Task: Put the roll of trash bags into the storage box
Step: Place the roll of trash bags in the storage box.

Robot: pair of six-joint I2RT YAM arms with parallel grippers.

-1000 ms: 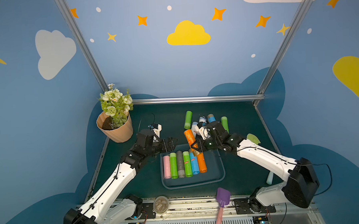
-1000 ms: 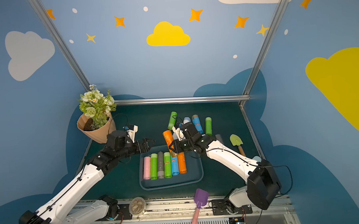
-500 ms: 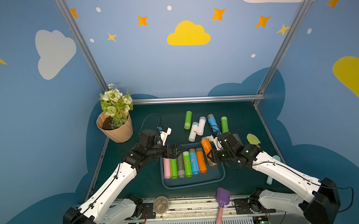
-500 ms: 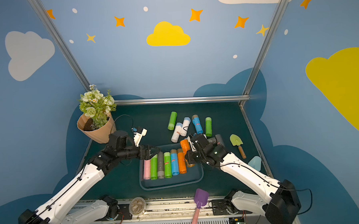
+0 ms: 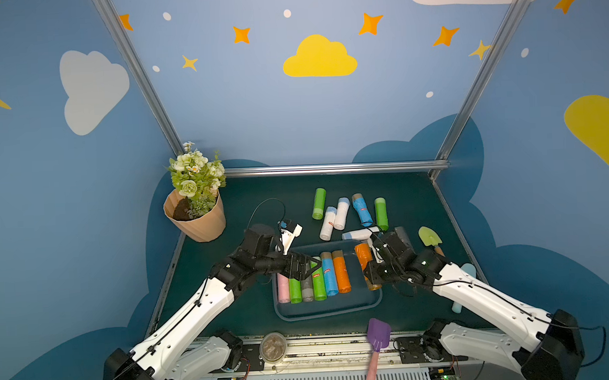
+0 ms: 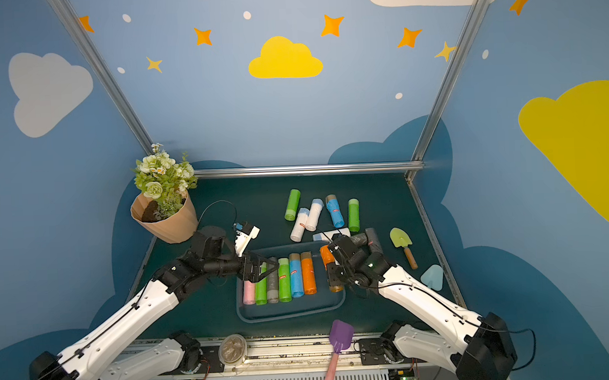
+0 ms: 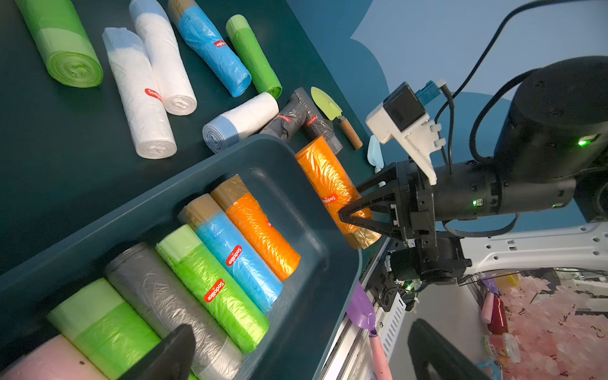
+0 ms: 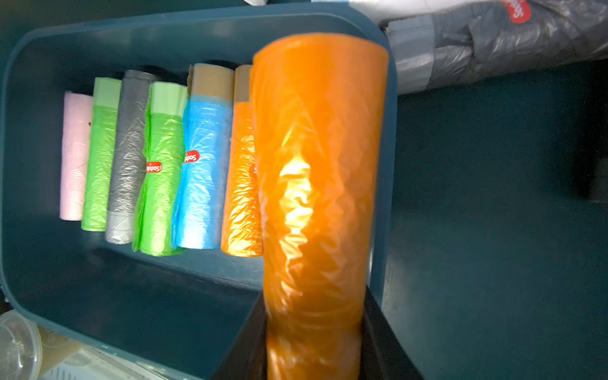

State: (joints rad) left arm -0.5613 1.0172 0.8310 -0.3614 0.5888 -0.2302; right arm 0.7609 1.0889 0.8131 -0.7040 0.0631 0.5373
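Our left claw [image 5: 308, 269] hangs wide open and empty over the left end of the storage box [image 5: 328, 314], likely kept out of the way there. Six rolls [image 8: 158, 164] lie side by side inside, leaving a gap at the right. There our right claw [image 7: 353, 205] clamps the orange roll [image 8: 316, 164] above the box's right rim, parallel to the row, which we judge suits lowering it into that gap.

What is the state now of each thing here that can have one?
storage box, open, holding six rolls laid side by side.
orange roll, gripped, over the box's edge, not yet laid down.
right pincer, shut on the orange roll.
left pincer, open, empty.
loose rolls, lying on the table outside the box.
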